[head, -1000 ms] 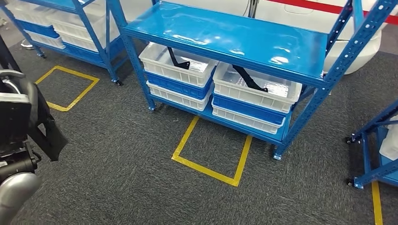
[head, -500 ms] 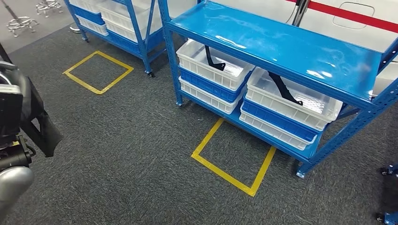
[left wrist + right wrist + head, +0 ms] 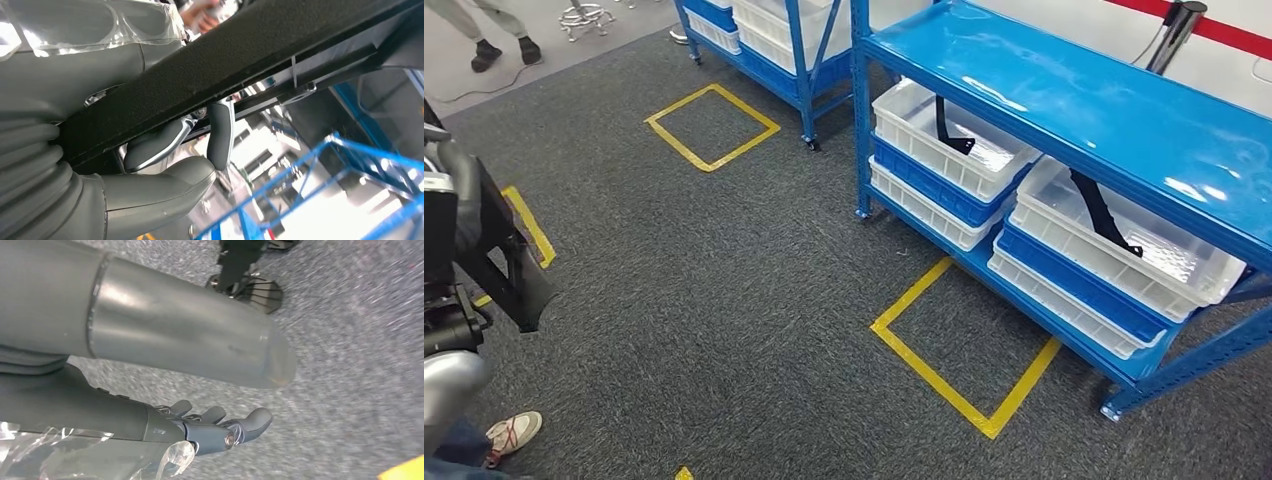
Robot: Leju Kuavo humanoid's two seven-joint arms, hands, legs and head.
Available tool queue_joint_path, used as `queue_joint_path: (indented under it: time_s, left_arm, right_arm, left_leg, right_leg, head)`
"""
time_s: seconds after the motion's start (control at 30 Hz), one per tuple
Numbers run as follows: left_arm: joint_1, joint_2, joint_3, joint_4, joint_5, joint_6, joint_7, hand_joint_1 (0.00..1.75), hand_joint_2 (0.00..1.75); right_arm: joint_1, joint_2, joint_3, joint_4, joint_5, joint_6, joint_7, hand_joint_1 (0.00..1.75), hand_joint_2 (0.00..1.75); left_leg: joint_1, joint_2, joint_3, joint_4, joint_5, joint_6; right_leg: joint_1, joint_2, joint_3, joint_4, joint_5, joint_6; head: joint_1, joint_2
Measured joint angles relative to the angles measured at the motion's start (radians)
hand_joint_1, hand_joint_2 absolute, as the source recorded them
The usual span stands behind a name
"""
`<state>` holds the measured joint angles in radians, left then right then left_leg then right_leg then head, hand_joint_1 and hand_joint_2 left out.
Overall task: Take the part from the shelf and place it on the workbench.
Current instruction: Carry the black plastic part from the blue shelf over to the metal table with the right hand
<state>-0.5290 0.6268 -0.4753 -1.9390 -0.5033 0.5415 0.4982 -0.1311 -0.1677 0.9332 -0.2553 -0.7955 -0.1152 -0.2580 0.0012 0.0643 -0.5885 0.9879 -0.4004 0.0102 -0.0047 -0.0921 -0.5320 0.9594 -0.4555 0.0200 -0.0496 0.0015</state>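
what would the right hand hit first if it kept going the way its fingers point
As far as the right wrist view shows, only the grey carpet. The right hand holds nothing, fingers loosely extended, with nothing between them and the floor; depth is unclear.

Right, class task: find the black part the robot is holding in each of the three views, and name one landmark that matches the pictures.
Head view: the black part is at the left edge, over the carpet.
Left wrist view: it runs diagonally across the picture, gripped by the left hand.
Right wrist view: not in it.
Shared landmark: the blue shelf, in the head and left wrist views.
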Motion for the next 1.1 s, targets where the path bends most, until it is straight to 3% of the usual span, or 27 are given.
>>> queue_joint_path:
  time_s: [0.03,0.1,0.17,0.23,0.3,0.33,0.37,0.43,0.5,0.53,0.6,0.63,0.7,0.77,0.83,0.87,0.9,0.93,1.0,1.03,1.07,1.1]
  left_arm:
    - [0.0,0.0,0.004,-0.002,-0.008,0.003,0.0,1.75,1.75]
    - [0.0,0.0,0.009,-0.004,-0.026,0.004,-0.001,1.75,1.75]
    - [0.001,0.0,0.01,-0.005,-0.04,0.001,0.0,1.75,1.75]
    - [0.005,-0.003,0.01,-0.006,-0.044,-0.002,0.001,1.75,1.75]
    - [0.013,-0.005,0.008,-0.006,-0.035,-0.003,0.001,1.75,1.75]
    - [0.017,-0.006,0.008,-0.006,-0.028,-0.003,0.002,1.75,1.75]
    - [0.02,-0.006,0.009,-0.006,-0.021,-0.002,0.002,1.75,1.75]
    - [0.023,-0.006,0.011,-0.007,-0.009,-0.002,0.005,1.75,1.75]
    - [0.023,-0.005,0.015,-0.011,-0.001,-0.007,0.01,1.75,1.75]
    - [0.024,-0.004,0.017,-0.013,0.0,-0.012,0.013,1.75,1.75]
    - [0.026,0.001,0.02,-0.018,-0.005,-0.026,0.018,1.75,1.75]
    - [0.028,0.006,0.023,-0.021,-0.012,-0.033,0.022,1.75,1.75]
    - [0.03,0.015,0.031,-0.029,-0.028,-0.045,0.031,1.75,1.75]
    - [0.03,0.02,0.039,-0.036,-0.04,-0.054,0.039,1.75,1.75]
    - [0.034,0.022,0.042,-0.04,-0.043,-0.06,0.043,1.75,1.75]
    - [0.037,0.023,0.043,-0.041,-0.044,-0.062,0.044,1.75,1.75]
    - [0.04,0.024,0.043,-0.043,-0.044,-0.064,0.046,1.75,1.75]
    - [0.042,0.025,0.044,-0.045,-0.044,-0.066,0.047,1.75,1.75]
    - [0.044,0.028,0.045,-0.05,-0.045,-0.069,0.048,1.75,1.75]
    - [0.044,0.029,0.046,-0.051,-0.045,-0.07,0.048,1.75,1.75]
    - [0.046,0.03,0.046,-0.053,-0.045,-0.071,0.048,1.75,1.75]
    - [0.048,0.03,0.047,-0.054,-0.044,-0.072,0.048,1.75,1.75]
  right_arm:
    - [-0.003,-0.001,0.0,0.0,0.002,0.001,-0.001,0.0,0.0]
    - [-0.009,0.0,0.0,-0.002,0.008,0.006,0.005,0.0,0.0]
    - [-0.009,0.002,0.0,-0.005,0.012,0.01,0.013,0.0,0.0]
    - [-0.005,0.005,0.001,-0.006,0.014,0.012,0.017,0.0,0.0]
    - [0.0,0.009,0.003,-0.006,0.016,0.014,0.018,0.0,0.0]
    - [0.001,0.009,0.005,-0.006,0.017,0.015,0.018,0.0,0.0]
    - [0.003,0.01,0.006,-0.006,0.017,0.016,0.018,0.0,0.0]
    - [0.006,0.009,0.008,-0.006,0.017,0.018,0.016,0.0,0.0]
    - [0.01,0.008,0.01,-0.006,0.013,0.021,0.015,0.0,0.0]
    - [0.012,0.007,0.01,-0.006,0.01,0.022,0.014,0.0,0.0]
    - [0.01,0.007,0.01,-0.006,0.006,0.027,0.013,0.0,0.0]
    - [0.008,0.007,0.01,-0.007,0.006,0.029,0.013,0.0,0.0]
    - [0.009,0.008,0.011,-0.007,0.005,0.032,0.013,0.0,0.0]
    - [0.015,0.009,0.011,-0.007,0.006,0.032,0.014,0.0,0.0]
    - [0.019,0.009,0.013,-0.007,0.009,0.031,0.018,0.0,0.0]
    - [0.019,0.008,0.014,-0.007,0.012,0.029,0.021,0.0,0.0]
    - [0.018,0.008,0.015,-0.007,0.016,0.028,0.025,0.0,0.0]
    - [0.018,0.008,0.015,-0.007,0.02,0.026,0.029,0.0,0.0]
    - [0.017,0.009,0.017,-0.007,0.025,0.024,0.033,0.0,0.0]
    - [0.017,0.009,0.017,-0.007,0.028,0.023,0.034,0.0,0.0]
    - [0.016,0.009,0.019,-0.007,0.03,0.022,0.035,0.0,0.0]
    - [0.014,0.01,0.021,-0.007,0.032,0.021,0.034,0.0,0.0]
  left_leg:
    - [-0.005,0.01,0.011,-0.025,0.004,0.007]
    - [-0.009,-0.011,0.009,-0.031,0.006,0.02]
    - [-0.004,-0.035,0.012,-0.037,0.012,0.034]
    - [-0.001,-0.057,0.014,-0.041,0.018,0.045]
    - [-0.002,-0.083,0.013,-0.041,0.019,0.049]
    - [-0.003,-0.097,0.013,-0.04,0.019,0.049]
    - [-0.003,-0.113,0.013,-0.04,0.019,0.049]
    - [-0.001,-0.143,0.015,-0.037,0.018,0.048]
    - [-0.001,-0.171,0.011,-0.032,0.017,0.042]
    - [-0.001,-0.184,0.007,-0.03,0.018,0.037]
    - [0.003,-0.21,-0.002,-0.03,0.022,0.026]
    - [0.005,-0.206,-0.006,-0.027,0.021,0.02]
    - [0.004,-0.153,-0.029,0.019,-0.006,0.008]
    - [0.005,-0.092,-0.09,0.148,-0.068,-0.001]
    - [0.014,-0.08,-0.151,0.268,-0.107,-0.009]
    - [0.018,-0.077,-0.157,0.279,-0.102,-0.012]
    - [0.023,-0.072,-0.141,0.245,-0.079,-0.016]
    - [0.026,-0.057,-0.106,0.177,-0.046,-0.018]
    - [0.022,-0.007,-0.03,0.032,0.004,-0.016]
    - [0.017,0.008,-0.01,-0.008,0.014,-0.013]
    - [0.011,0.01,-0.004,-0.024,0.014,-0.008]
    - [0.007,-0.006,-0.006,-0.025,0.015,-0.002]
  right_leg:
    - [0.002,-0.01,0.002,0.0,-0.002,0.004]
    - [0.003,-0.027,0.006,-0.003,-0.005,0.013]
    - [0.001,0.001,0.002,0.018,-0.026,0.022]
    - [-0.002,0.06,-0.039,0.116,-0.085,0.026]
    - [-0.003,0.084,-0.109,0.26,-0.146,0.025]
    - [-0.002,0.087,-0.132,0.303,-0.154,0.025]
    - [-0.003,0.088,-0.137,0.305,-0.14,0.025]
    - [-0.006,0.107,-0.093,0.195,-0.066,0.024]
    - [-0.013,0.153,-0.035,0.061,-0.008,0.021]
    - [-0.015,0.169,-0.019,0.024,0.003,0.02]
    - [-0.012,0.157,-0.013,0.009,0.002,0.015]
    - [-0.011,0.143,-0.012,0.007,0.004,0.01]
    - [-0.012,0.116,-0.01,0.002,0.006,-0.002]
    - [-0.011,0.09,-0.008,0.001,0.004,-0.011]
    - [-0.01,0.062,-0.007,0.001,0.001,-0.015]
    - [-0.01,0.049,-0.005,0.001,-0.001,-0.015]
    - [-0.01,0.036,-0.003,0.001,-0.004,-0.014]
    - [-0.01,0.025,0.001,0.001,-0.007,-0.011]
    - [-0.006,0.003,0.011,0.002,-0.015,-0.002]
    - [-0.003,-0.006,0.015,0.002,-0.019,0.004]
    - [-0.001,-0.017,0.019,0.0,-0.023,0.01]
    - [-0.001,-0.029,0.022,-0.002,-0.025,0.016]
  head:
    - [0.001,0.0]
    - [0.002,0.0]
    - [0.003,0.0]
    - [0.004,0.0]
    - [0.005,0.0]
    - [0.005,0.0]
    - [0.005,0.0]
    - [0.005,0.0]
    - [0.006,0.0]
    - [0.006,0.0]
    - [0.005,0.0]
    - [0.006,0.0]
    - [0.003,0.0]
    - [0.0,0.0]
    - [0.0,0.0]
    - [0.0,0.0]
    - [0.0,0.0]
    - [0.0,0.0]
    - [0.0,0.0]
    - [0.001,0.0]
    - [0.002,0.0]
    - [0.002,0.0]
